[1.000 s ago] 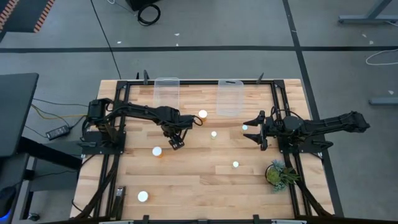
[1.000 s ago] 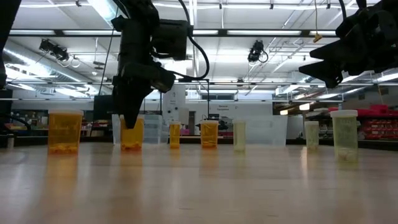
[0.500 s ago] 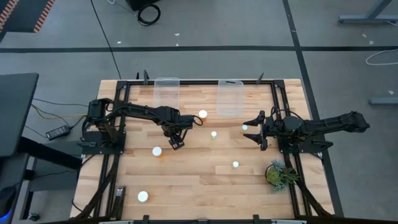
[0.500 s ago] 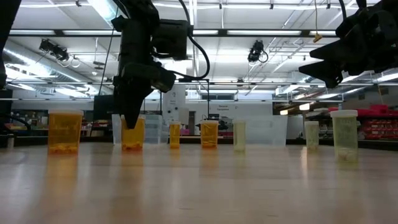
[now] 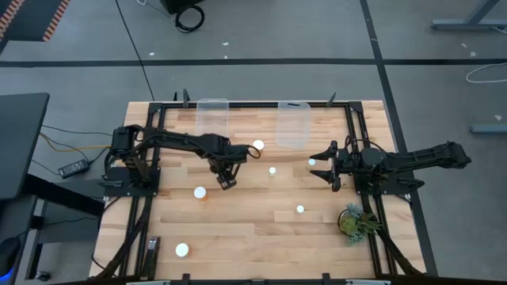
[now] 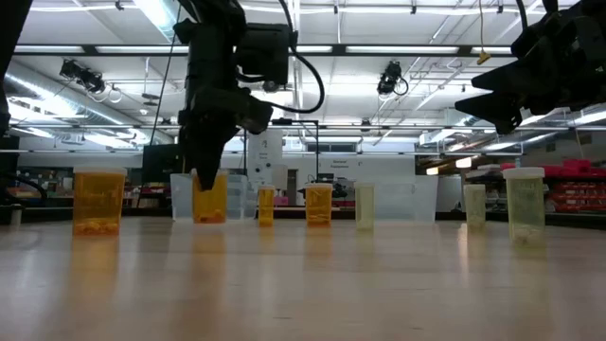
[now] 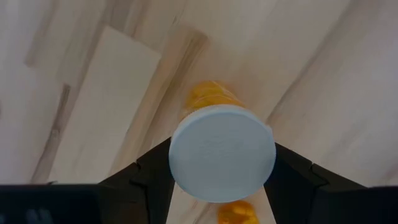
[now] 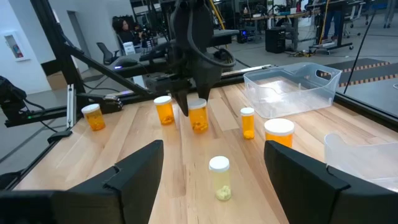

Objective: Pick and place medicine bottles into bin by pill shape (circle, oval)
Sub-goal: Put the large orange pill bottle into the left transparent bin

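Near the left clear tub, the left gripper clamps one medicine bottle.
High view: right gripper waits, spread, well right. Low view: the bottle looks just off the table. Left wrist view: fingers pinch under the white cap; likely light, rigid, slick plastic.

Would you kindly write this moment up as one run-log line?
left gripper: shut on medicine bottle, lifted off table | right gripper: open, waiting at right | clear bins: no bottles visible inside
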You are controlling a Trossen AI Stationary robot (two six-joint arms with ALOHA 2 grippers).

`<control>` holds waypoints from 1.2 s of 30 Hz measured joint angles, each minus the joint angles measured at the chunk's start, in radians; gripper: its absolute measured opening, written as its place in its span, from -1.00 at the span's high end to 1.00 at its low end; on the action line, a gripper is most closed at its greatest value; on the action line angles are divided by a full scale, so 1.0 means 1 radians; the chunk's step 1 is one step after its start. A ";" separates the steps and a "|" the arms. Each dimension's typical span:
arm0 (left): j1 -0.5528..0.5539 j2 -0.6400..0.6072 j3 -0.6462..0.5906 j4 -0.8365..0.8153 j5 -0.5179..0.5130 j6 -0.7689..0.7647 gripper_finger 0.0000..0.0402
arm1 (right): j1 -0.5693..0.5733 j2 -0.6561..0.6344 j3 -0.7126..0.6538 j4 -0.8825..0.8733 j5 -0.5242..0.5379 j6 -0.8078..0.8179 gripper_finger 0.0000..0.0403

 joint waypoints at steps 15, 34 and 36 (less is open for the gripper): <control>0.000 0.000 0.166 -0.105 0.000 0.024 -0.05 | 0.000 0.000 0.000 0.000 0.000 0.000 -0.41; 0.101 0.000 0.266 -0.210 0.000 0.073 -0.06 | 0.000 0.000 0.000 0.000 0.000 0.000 -0.41; 0.114 0.000 0.266 -0.211 0.000 0.083 -0.05 | 0.000 0.000 0.000 0.000 0.000 0.000 -0.41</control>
